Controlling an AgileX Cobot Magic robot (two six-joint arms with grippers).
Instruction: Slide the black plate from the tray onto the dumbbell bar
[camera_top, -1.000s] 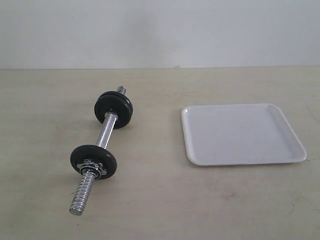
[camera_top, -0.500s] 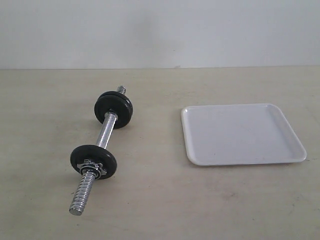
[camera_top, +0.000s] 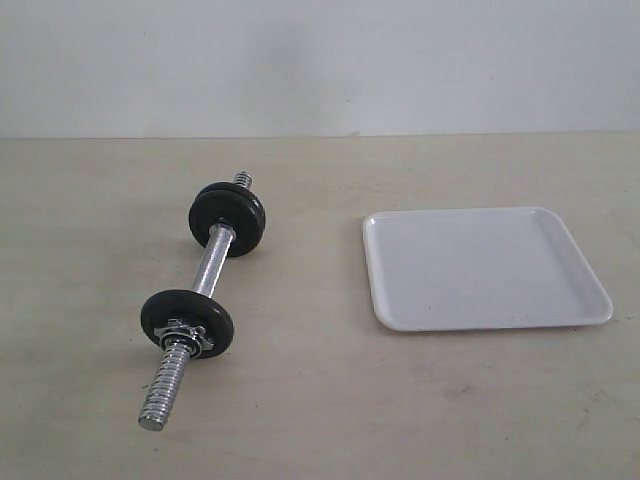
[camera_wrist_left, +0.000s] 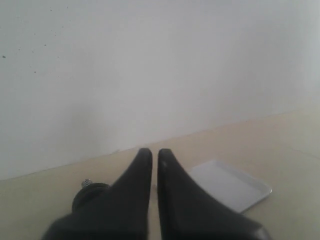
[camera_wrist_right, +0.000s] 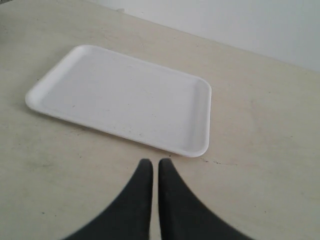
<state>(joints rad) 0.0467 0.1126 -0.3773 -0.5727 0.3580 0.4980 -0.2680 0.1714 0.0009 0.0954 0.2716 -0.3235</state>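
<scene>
The chrome dumbbell bar (camera_top: 208, 266) lies slantwise on the table, left of the white tray (camera_top: 480, 265). Its far end carries black plates (camera_top: 228, 218), seemingly two side by side. Near its front threaded end sits a black disc with a chrome star nut (camera_top: 187, 322). Nothing lies on the tray. Neither gripper shows in the exterior view. My left gripper (camera_wrist_left: 154, 152) is shut and empty, held above the table, with a black plate (camera_wrist_left: 87, 196) and the tray (camera_wrist_left: 230, 185) beyond it. My right gripper (camera_wrist_right: 155, 162) is shut and empty, just short of the tray (camera_wrist_right: 120, 95).
The beige tabletop (camera_top: 320, 400) runs back to a plain white wall (camera_top: 320, 60). About a hand's width of bare table separates the bar from the tray. Nothing else stands on the table.
</scene>
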